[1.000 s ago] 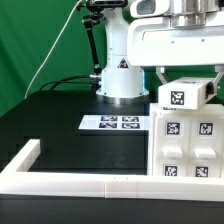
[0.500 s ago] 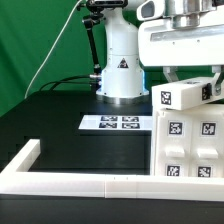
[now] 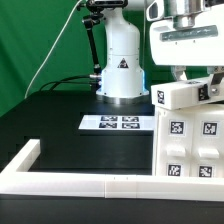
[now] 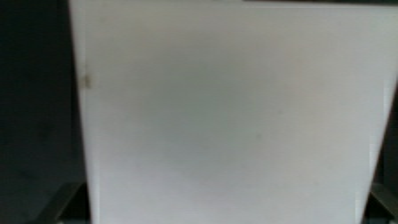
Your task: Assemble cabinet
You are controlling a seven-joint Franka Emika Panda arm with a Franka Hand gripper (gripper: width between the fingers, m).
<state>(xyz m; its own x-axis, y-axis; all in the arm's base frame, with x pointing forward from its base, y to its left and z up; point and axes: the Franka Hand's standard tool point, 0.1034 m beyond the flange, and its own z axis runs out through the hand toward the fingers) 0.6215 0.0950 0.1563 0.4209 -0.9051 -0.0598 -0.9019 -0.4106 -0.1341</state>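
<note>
The cabinet body is a white block with several black-and-white tags. It stands at the exterior view's right, against the white rail. My gripper hangs over it and is shut on a small white box part with tags. The part is tilted, its lower edge just above the cabinet body's top. In the wrist view the part's plain white face fills almost the whole picture. The fingers are only dark slivers at the corners.
The marker board lies flat on the black table, left of the cabinet. The long white rail frame borders the front and left. The arm's white base stands behind, with cables and a green backdrop.
The small box part was already held in the gripper just above the cabinet body. It has since tipped and turned, with the gripper on it.
</note>
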